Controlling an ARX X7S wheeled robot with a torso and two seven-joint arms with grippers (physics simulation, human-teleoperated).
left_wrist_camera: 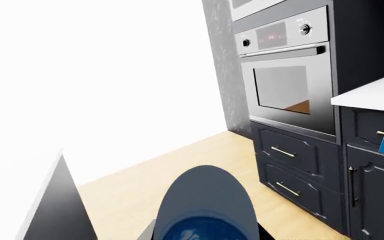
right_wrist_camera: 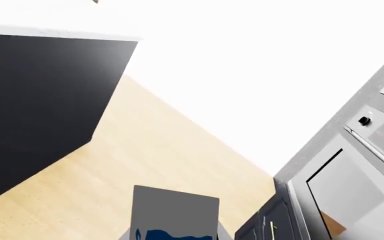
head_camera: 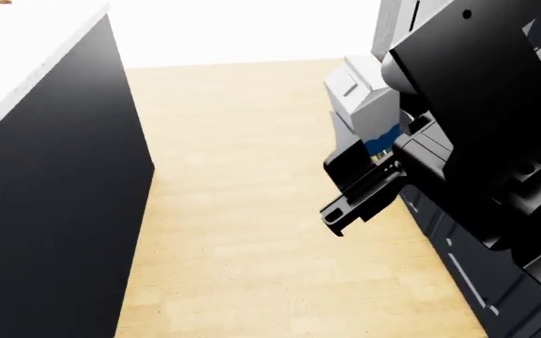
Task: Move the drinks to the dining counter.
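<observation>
The right gripper (head_camera: 369, 169) is closed on the milk carton (head_camera: 365, 105), held up over the wood floor (head_camera: 242, 211). Only the left wrist view shows the water bottle (left_wrist_camera: 209, 210) close up; its gripper's dark fingers grip it from both sides. Farther off stands the oven (left_wrist_camera: 289, 75).

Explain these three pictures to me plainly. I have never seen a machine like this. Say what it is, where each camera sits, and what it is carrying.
This is a simulated wheeled robot with two arms ending in grippers. The head picture looks down from its head at a wooden floor between the black-sided dining counter and dark cabinets. There the right gripper holds a white-and-blue milk carton. The other two pictures come from cameras by each gripper. The right wrist one shows that carton close up. The left wrist one shows a rounded bottle with a blue label filling its lower edge, apparently held, and a wall oven. The left gripper's dark fingertips are visible on either side of the bottle.
</observation>
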